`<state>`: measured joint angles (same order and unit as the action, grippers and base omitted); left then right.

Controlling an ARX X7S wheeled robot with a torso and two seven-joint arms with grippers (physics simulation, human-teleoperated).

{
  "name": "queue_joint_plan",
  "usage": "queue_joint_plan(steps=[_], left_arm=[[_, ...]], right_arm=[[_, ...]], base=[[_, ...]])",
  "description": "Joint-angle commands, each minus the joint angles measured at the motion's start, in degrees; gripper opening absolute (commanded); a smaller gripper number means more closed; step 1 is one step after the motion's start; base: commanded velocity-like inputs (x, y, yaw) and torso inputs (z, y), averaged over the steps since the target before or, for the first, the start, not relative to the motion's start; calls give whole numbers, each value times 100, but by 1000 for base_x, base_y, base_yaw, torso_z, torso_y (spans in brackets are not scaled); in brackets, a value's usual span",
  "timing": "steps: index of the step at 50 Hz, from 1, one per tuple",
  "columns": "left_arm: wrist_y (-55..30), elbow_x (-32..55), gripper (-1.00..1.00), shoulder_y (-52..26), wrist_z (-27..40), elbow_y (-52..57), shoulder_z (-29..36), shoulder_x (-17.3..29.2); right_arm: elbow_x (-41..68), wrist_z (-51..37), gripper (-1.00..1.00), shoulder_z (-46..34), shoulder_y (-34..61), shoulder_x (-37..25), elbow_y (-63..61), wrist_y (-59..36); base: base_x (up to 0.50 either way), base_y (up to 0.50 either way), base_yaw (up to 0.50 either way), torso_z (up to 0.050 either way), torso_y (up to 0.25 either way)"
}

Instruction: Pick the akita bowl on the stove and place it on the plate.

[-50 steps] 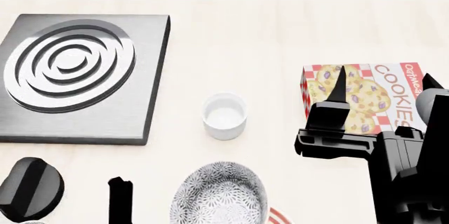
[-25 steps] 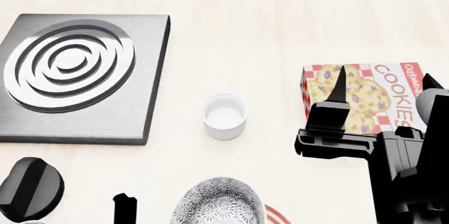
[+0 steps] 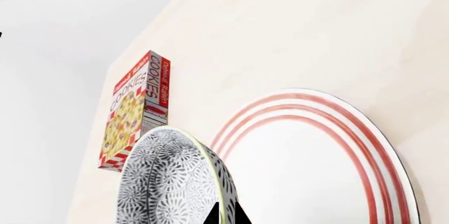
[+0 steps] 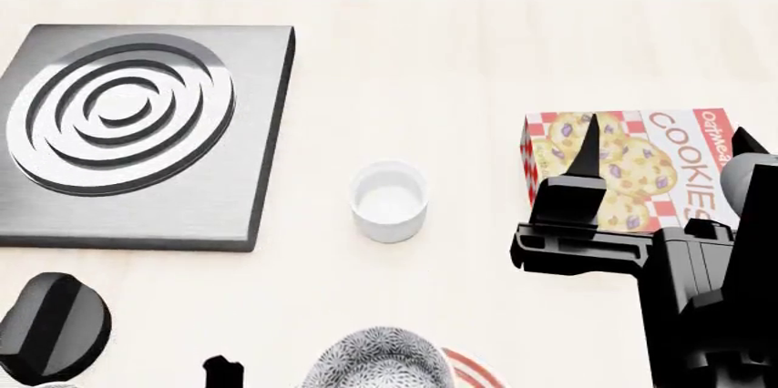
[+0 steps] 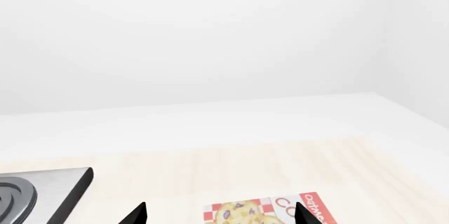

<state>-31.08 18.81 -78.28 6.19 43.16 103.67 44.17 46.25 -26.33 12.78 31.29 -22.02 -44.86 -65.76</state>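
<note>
My left gripper is shut on the rim of the akita bowl, a white bowl with a black-grey speckled pattern, one finger inside and one outside. The plate, white with red rings, lies right beside and below the bowl. In the head view the bowl sits at the bottom edge, a sliver of the plate to its right and one left finger to its left. The stove at the far left carries nothing. My right gripper hangs open over the cookie box.
A small plain white cup stands mid-table between the stove and a red-checked cookie box, which lies flat at the right. The round black knob sits at the near left. The right wrist view shows the box and a stove corner.
The bowl and my left gripper have slid toward the bottom edge of the head view, and more of the plate's red rim shows beside it. The right arm has not moved.
</note>
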Motion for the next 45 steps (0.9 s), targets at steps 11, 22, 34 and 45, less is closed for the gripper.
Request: queue_joint_plan(steps=[11, 22, 34, 45], left_arm=[[9, -107, -100, 158, 147, -48, -35, -64], [34, -120, -100, 281, 195, -81, 8, -79], [86, -173, -100, 376, 209, -211, 58, -87], [62, -174, -100, 489, 270, -224, 89, -121]], right_arm=[[56, -52, 100, -24, -8, -37, 18, 44], [80, -75, 100, -39, -12, -58, 26, 69], [112, -105, 100, -51, -15, -78, 36, 90], [138, -129, 100, -64, -20, -98, 44, 115]], base=[[0, 0, 0, 0, 1], [0, 0, 0, 0, 0], [0, 0, 0, 0, 0], [0, 0, 0, 0, 1]])
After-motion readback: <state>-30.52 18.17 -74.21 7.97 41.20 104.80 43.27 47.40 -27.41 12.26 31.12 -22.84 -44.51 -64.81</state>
